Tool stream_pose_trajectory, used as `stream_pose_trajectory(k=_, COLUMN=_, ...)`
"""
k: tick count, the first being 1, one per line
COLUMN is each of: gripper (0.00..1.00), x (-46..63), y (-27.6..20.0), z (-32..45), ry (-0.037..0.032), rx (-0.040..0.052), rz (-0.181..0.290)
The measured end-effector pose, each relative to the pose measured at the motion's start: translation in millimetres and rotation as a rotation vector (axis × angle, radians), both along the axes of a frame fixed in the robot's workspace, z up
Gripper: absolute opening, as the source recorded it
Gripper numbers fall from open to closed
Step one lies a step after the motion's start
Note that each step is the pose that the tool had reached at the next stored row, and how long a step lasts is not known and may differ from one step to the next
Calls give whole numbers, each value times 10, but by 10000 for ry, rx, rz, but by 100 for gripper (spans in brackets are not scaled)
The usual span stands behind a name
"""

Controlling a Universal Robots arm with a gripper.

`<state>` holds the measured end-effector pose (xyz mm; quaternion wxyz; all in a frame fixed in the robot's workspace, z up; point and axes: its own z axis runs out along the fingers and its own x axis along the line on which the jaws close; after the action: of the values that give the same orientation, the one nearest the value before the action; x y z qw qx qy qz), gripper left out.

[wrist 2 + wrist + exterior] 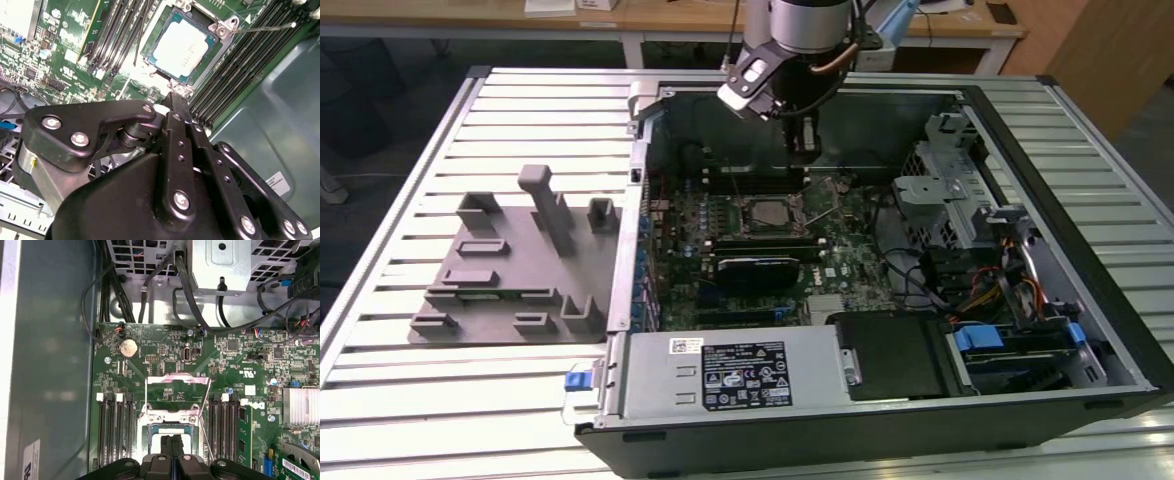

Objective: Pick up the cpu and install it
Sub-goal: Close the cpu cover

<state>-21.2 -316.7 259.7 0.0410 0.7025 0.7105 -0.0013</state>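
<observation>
While the gripper [172, 440] hangs just above the motherboard socket [165, 416], fingers pressed together on nothing, I see the cpu [180, 46] lying flat inside that socket. I judge it light, stiff and slippery-topped, best held by opposite rim edges.

Lab workshop, slatted metal table [454, 420], opened computer case [854, 445], wooden desks [680, 18]
</observation>
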Motion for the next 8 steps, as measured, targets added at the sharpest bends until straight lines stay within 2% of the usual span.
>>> stream_pose_trajectory(k=8, gripper=11, x=96, y=43, z=-1, ry=0, rx=-5, rz=0)
